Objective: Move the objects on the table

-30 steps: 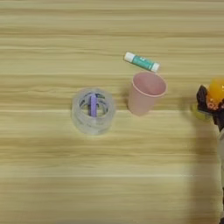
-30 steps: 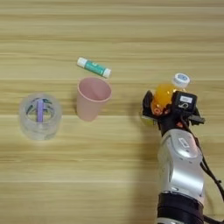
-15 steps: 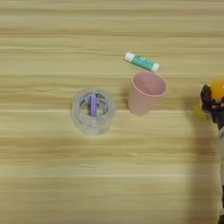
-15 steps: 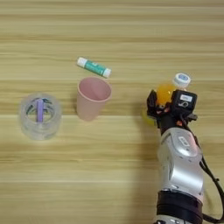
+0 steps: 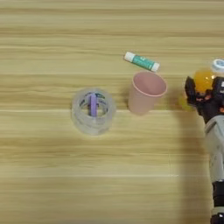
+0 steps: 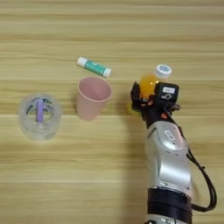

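Right gripper (image 6: 151,94) is seen closed around the orange drink bottle (image 6: 148,83); 2 black fingers (image 6: 135,94) sit on either side of the orange body, so the bottle is held. Bottle is tilted, white cap (image 6: 163,70) pointing up and to the right, away from the robot. Whether its base touches the table (image 6: 112,35) cannot be told. Silver forearm (image 6: 168,162) enters from the bottom edge, right of centre, with a black cable looped along its right side.

Pink cup (image 6: 92,98) is placed left of the gripper, near it but apart, opening tipped toward the camera. Nothing is seen inside it.

Clear tape roll (image 6: 39,115) lies flat further left of the cup, well apart from the gripper, hole facing up. 1 purple strip (image 6: 40,109) is visible inside the ring.

1 small green-and-white tube (image 6: 94,67) lies on the table just behind the cup, slanted, not touching it.

All 4 items are located in the middle band of the wooden top.
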